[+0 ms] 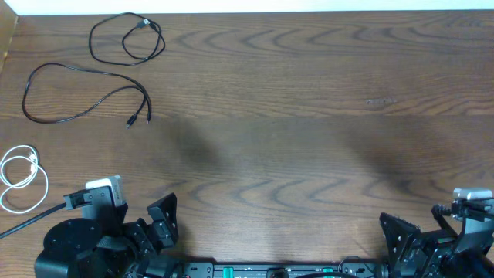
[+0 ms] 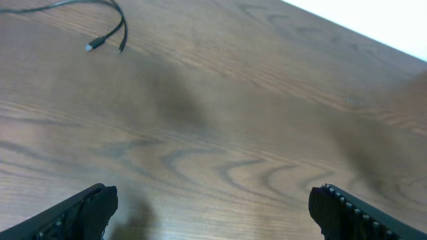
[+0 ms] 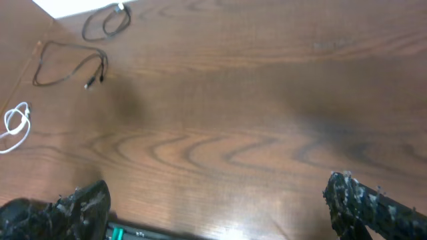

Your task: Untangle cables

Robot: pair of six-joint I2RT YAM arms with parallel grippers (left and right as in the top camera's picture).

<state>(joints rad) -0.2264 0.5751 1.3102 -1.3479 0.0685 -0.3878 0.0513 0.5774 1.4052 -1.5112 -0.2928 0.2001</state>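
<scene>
Overhead: three cables lie untangled and apart on the left part of the table (image 1: 309, 93).
- small black cable (image 1: 126, 42): loose loop near the far left corner.
- long black cable (image 1: 77, 68): wide loop just nearward of it, both plug ends pointing toward the near edge.
- white cable (image 1: 36, 166): coiled at the left edge.
- left gripper (image 1: 158, 224): near edge, left. The white cable is nearest it, to its left.
- right gripper (image 1: 401, 235): near right corner, well apart from all cables.
- Jaw opening: cannot tell here.

Left wrist: left gripper (image 2: 213, 220) is spread wide and holds nothing. The long black cable's (image 2: 119, 20) plug ends lie well ahead, toward the far left.

Right wrist: right gripper (image 3: 220, 213) is spread wide and empty. The small black cable (image 3: 127, 20), long black cable (image 3: 100, 63) and white cable (image 3: 17, 120) all lie well away at the left edge.
</scene>
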